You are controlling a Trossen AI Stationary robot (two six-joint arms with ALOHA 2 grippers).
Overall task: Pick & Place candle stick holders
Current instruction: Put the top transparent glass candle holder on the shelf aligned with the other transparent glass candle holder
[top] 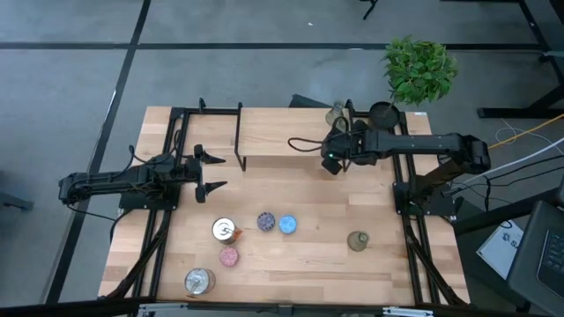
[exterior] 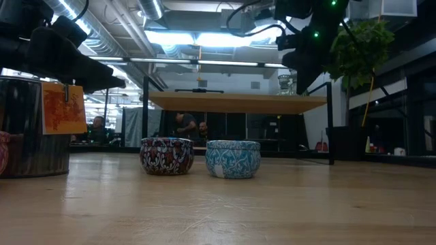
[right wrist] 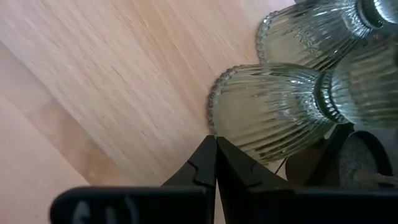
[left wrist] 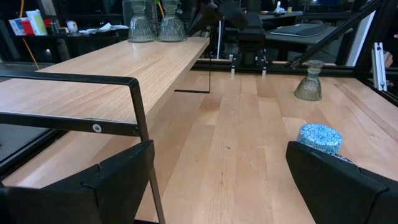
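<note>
Two ribbed pale green glass holders (right wrist: pixel 273 109) (right wrist: pixel 311 31) stand rim-down on the raised wooden shelf (top: pixel 282 132), at its right end by the plant pot (top: pixel 384 113). My right gripper (right wrist: pixel 216 140) is shut, slanting down, its tips right by the nearer holder's rim. A third glass holder (top: pixel 358 240) stands on the table at the right. The purple-speckled holder (top: pixel 265 221), blue holder (top: pixel 287 224), pink holder (top: pixel 229 256) and two silvery holders (top: pixel 226 230) (top: pixel 200 281) sit at the near middle and left. My left gripper (top: pixel 211 172) waits open at the left, holding nothing. My right gripper's shut fingertips (right wrist: pixel 211 149) stand close to the nearer glass holder's rim (right wrist: pixel 213 115), coming from above at a slant. I cannot tell whether they touch it. The holder rests on the shelf.
The shelf stands on black metal legs (left wrist: pixel 140 118) over the table's far half. A leafy plant (top: pixel 420 66) rises from the pot at the far right corner. Bare wood lies between the shelf and the row of holders.
</note>
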